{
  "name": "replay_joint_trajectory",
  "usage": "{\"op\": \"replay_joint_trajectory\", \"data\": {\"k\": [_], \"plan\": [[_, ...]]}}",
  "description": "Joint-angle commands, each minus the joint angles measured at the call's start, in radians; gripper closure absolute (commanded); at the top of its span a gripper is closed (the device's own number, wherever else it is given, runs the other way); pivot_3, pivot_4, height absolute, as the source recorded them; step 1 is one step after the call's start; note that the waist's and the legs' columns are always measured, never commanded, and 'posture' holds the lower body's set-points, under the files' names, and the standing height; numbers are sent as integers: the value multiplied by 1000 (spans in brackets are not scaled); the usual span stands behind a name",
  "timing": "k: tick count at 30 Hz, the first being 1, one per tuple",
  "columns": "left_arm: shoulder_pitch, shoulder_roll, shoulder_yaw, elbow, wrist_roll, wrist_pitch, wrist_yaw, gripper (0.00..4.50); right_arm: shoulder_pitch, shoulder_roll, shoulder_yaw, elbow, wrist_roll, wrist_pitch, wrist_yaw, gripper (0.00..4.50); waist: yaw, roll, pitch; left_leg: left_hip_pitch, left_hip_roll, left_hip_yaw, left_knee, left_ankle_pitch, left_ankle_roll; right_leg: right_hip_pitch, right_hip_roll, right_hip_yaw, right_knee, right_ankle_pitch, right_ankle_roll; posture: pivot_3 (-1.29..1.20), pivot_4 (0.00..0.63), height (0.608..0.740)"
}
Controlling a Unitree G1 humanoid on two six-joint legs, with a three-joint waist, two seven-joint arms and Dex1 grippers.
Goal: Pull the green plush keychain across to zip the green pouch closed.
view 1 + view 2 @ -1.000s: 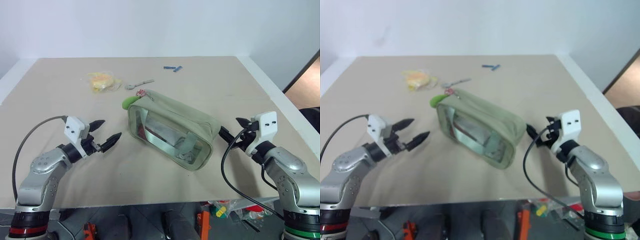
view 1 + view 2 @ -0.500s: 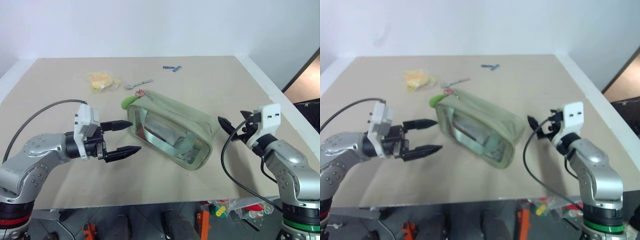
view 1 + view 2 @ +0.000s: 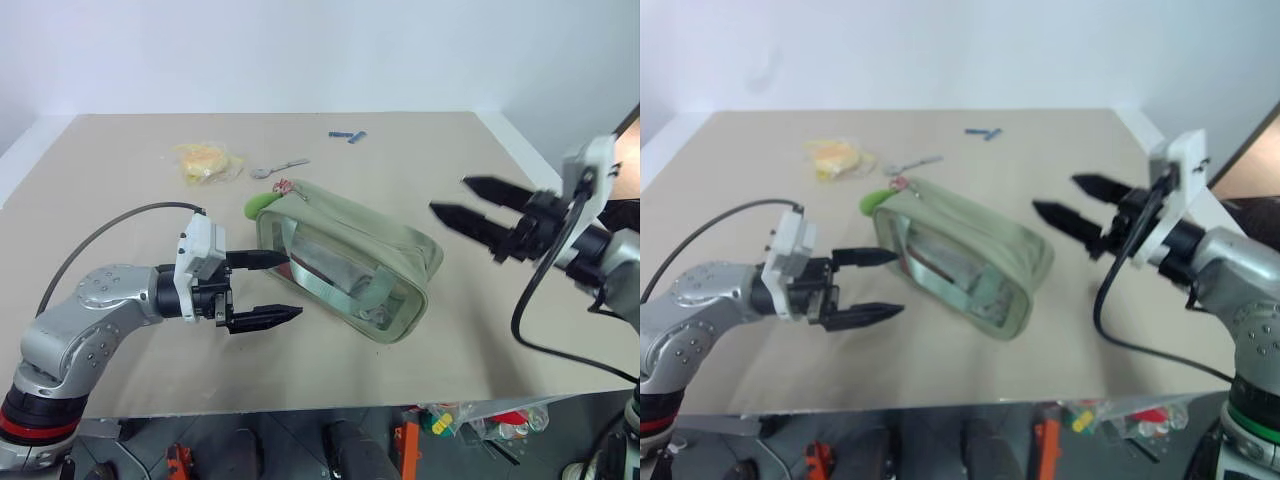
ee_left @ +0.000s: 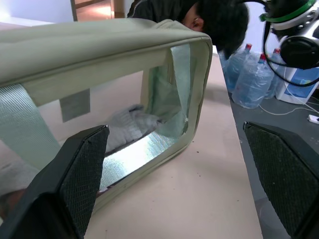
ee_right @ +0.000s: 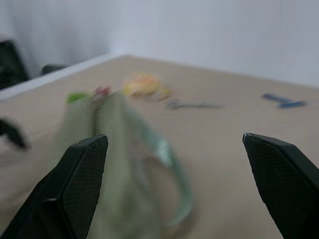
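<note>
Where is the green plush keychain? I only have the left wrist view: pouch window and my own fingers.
Observer: The green plush keychain sits at the far-left top corner of the green pouch, on the zipper end away from your camera.
Operator: Is the left gripper on the pouch?
Observer: Not gripping. The left gripper is open at the pouch's left end, one finger in front of the long side window, the other off it, over the table.
Operator: And the right arm?
Observer: The right gripper is open, raised above the table off the pouch's right end, holding nothing.
Operator: Anything near the keychain?
Observer: A spoon and a yellow packet lie beyond it, apart from the pouch.
</note>
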State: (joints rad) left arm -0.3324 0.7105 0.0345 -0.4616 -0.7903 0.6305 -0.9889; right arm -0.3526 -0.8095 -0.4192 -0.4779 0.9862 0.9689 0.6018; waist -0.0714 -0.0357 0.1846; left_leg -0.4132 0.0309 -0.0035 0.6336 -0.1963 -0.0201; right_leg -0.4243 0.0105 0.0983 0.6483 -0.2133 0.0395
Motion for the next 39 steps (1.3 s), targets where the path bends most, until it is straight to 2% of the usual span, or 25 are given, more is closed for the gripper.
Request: {"op": "replay_joint_trajectory", "data": {"k": [1, 11, 12, 24, 32, 39], "plan": [[-21, -7, 1, -22, 0, -13, 2, 36, 4, 0, 8, -30, 31, -2, -4, 20, -1, 0, 0, 0, 0, 1, 0, 0, 0, 0, 0, 1, 0, 0, 1, 0, 150, 740], [-22, -7, 1, -44, 14, -14, 3, 36, 16, -12, 78, 41, -24, -32, 34, 20, -1, 0, 0, 0, 0, 1, 2, 0, 0, 0, 0, 1, 0, 1, 1, 0, 150, 740], [-21, -9, 1, -46, 15, -13, 6, 0, 16, -13, 81, 51, -28, -33, 40, 556, -1, 0, 0, 0, 0, 1, 2, 0, 0, 0, 0, 1, 0, 1, 1, 0, 150, 740], [-10, -26, 0, -69, 17, -5, 41, 0, 23, -43, 123, 70, -94, -67, 123, 4477, 0, 0, 0, 0, 0, 1, 2, 0, 0, 0, 0, 1, 0, 1, 1, 0, 150, 740], [-14, -36, -12, -70, 20, -8, 52, 0, -144, -153, 272, 187, -249, -203, 338, 4477, -1, 0, 0, 0, 0, 2, 3, 0, 0, 0, 0, 1, 0, 1, 2, 0, 150, 740], [-12, -54, -32, -73, 28, -17, 60, 0, -400, -128, 446, 461, -463, -411, 519, 4477, -4, 0, 0, 0, 0, 3, 2, 0, 0, -1, 0, 1, 0, 1, 2, 0, 150, 740]]}}
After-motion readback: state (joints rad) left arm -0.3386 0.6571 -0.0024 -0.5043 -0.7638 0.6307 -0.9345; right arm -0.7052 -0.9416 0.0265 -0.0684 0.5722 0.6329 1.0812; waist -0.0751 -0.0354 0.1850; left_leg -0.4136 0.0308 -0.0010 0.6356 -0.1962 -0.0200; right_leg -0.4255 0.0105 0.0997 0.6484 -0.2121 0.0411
